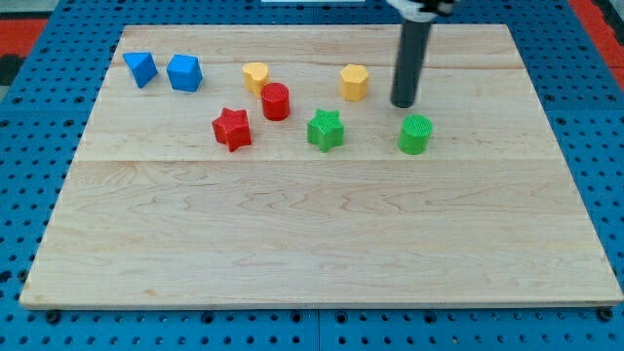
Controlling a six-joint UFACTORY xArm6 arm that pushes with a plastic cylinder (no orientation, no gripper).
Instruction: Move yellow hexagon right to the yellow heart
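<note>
Resting at three o'clock of yellow hexagon: my tip, a bare rod lacking jaws. Sitting apart at nine o'clock: yellow heart. Still awaiting the push.

We see my tip just right of the yellow hexagon (not touching), above the green cylinder; the yellow heart sits leftward beside the red cylinder.

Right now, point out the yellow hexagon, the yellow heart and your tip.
yellow hexagon (354, 82): camera view, on its front face.
yellow heart (255, 76): camera view, on its top face.
my tip (404, 103): camera view, the rod's very end, right of the hexagon.
</note>
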